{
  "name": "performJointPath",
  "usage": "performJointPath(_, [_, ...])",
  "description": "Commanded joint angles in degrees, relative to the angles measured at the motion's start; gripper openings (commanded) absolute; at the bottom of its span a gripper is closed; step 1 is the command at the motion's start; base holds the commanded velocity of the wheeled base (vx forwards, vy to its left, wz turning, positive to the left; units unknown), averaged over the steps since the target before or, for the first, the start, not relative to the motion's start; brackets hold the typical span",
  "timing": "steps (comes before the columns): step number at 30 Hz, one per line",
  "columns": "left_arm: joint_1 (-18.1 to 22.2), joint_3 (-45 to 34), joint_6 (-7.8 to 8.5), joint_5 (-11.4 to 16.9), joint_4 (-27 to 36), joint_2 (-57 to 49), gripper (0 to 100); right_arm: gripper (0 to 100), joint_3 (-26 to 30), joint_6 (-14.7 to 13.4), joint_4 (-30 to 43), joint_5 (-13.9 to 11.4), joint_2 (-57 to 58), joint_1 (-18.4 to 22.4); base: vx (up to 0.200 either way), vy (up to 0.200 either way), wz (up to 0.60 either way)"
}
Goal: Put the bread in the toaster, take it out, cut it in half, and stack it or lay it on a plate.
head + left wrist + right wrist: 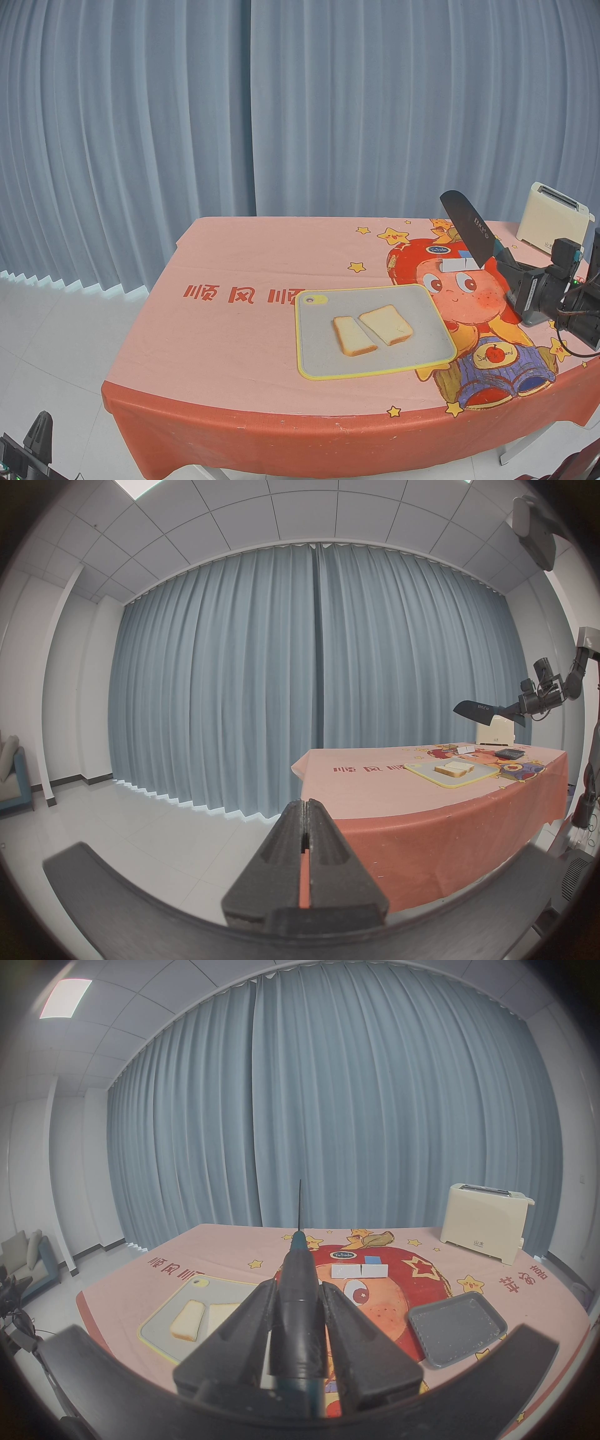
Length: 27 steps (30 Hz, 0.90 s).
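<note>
My right fingers (pixel 369 1347) clamp the knife (pixel 469 228), my left fingers (pixel 269 867) are pressed together, empty. The bread halves (pixel 354 335) look soft and light, so I'd pinch the crusts gently.

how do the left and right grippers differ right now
The left gripper is shut on nothing; the right gripper grips the knife by its handle. The left gripper sits low, off the table near its left front corner; the right gripper is raised over the table's right side. Both are black and shut.

The cloth-covered table (pixel 237 350) bears a cutting board (pixel 319 350), toaster (pixel 553 219) and grey tray (pixel 456 1329).
</note>
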<state>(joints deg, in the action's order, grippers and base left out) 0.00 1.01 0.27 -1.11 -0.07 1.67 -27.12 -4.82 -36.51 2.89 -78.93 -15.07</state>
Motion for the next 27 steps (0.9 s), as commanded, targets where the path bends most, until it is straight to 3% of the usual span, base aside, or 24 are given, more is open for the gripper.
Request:
performJointPath(1, [0.0, -1.0, 0.0, 0.0, 0.0, 0.1, 0, 0, 0.0, 0.0, -0.1, 0.0, -0.3, 0.0, 0.0, 0.0, 0.0])
performJointPath(27, [0.0, -1.0, 0.0, 0.0, 0.0, 0.1, 0, 0, -0.6, 0.0, -0.1, -0.3, -2.8, 0.9, 0.0, 0.0, 0.0])
